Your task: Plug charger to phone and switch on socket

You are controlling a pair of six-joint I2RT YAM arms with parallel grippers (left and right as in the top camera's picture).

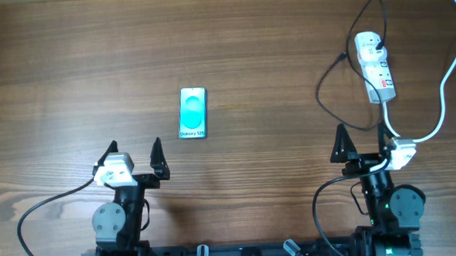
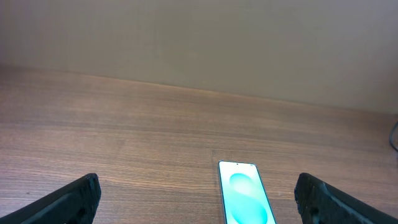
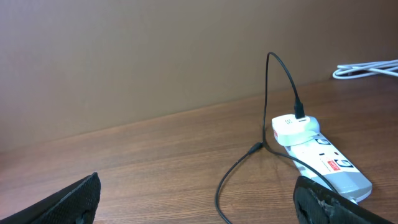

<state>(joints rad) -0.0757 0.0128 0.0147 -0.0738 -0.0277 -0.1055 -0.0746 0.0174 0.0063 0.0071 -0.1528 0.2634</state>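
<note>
The phone [image 1: 193, 112] lies flat on the wooden table with its turquoise screen up, left of centre; it also shows in the left wrist view [image 2: 245, 194]. The white socket strip [image 1: 376, 69] lies at the right, with a white adapter plugged into its far end [image 3: 295, 127]. The black charger cable [image 1: 320, 93] runs from that adapter and loops left of the strip; its small plug [image 3: 255, 148] lies loose on the table [image 2: 196, 204]. My left gripper [image 1: 134, 155] is open and empty, short of the phone. My right gripper [image 1: 361, 141] is open and empty, short of the cable loop [image 3: 199, 208].
A thick white cord [image 1: 442, 88] trails from the strip's near end, curves past my right gripper and runs off the top right corner; it also shows in the right wrist view [image 3: 367, 68]. A plain wall stands behind the table [image 2: 199, 43].
</note>
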